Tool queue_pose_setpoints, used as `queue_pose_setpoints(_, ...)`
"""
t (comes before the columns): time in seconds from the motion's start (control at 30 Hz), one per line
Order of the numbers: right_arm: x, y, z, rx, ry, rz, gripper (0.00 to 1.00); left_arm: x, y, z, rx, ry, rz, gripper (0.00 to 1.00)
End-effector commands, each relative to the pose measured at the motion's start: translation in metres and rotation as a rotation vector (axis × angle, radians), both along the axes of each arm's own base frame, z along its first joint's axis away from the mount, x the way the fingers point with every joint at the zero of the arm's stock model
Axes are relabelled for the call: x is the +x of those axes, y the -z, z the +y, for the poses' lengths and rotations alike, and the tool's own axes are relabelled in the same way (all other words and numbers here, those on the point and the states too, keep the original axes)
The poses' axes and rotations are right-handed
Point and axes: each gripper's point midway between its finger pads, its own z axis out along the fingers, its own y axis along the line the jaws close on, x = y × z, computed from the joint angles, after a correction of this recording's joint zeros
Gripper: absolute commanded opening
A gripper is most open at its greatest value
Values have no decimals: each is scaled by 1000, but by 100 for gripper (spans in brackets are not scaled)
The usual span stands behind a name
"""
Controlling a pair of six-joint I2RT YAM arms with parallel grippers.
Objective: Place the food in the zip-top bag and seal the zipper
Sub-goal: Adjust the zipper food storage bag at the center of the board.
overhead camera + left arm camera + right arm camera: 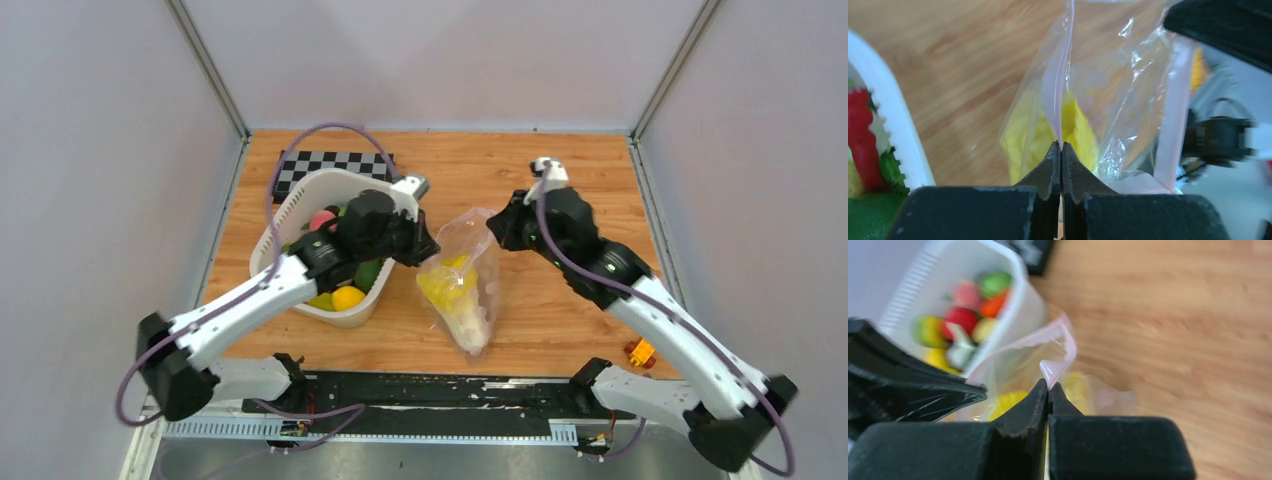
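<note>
- Bag [480,236] is held up over table [560,190] just beside basket [296,200], yellow cabbage [445,283] inside
- Left gripper [1061,146] is pressed together on pink zipper [1050,90] at bag mouth
- Right gripper [1049,385] pinches zipper on the other side

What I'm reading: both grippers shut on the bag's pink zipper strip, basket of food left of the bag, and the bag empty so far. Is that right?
Not quite: the bag is not empty. The top external view shows a yellow leafy piece inside it. The rest holds: left gripper and right gripper are shut on the zipper strip, basket left of the bag.
</note>
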Motion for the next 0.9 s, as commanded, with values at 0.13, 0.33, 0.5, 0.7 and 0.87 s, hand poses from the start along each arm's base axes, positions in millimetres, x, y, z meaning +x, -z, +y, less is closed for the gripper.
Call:
queue_pose_setpoints(0.13,-2,16,8,-6,-122,85,0,21,8,-6,9,-38,16,0)
queue_pose_setpoints(0.33,-63,-63,8,242,-334,-187,0,-13,-80,31,-194,-56,-134,0)
queue_pose_setpoints(0.5,-42,-34,-4,174,-189,-78,0,-26,-82,40,-241,-54,-133,0)
queue_pose_setpoints(0.7,-59,-55,29,311,-398,-124,0,-50,-73,7,-232,140,-88,0)
queue_pose_setpoints(0.87,-49,-48,21,282,-318,-95,0,-33,-65,19,-149,26,-101,0)
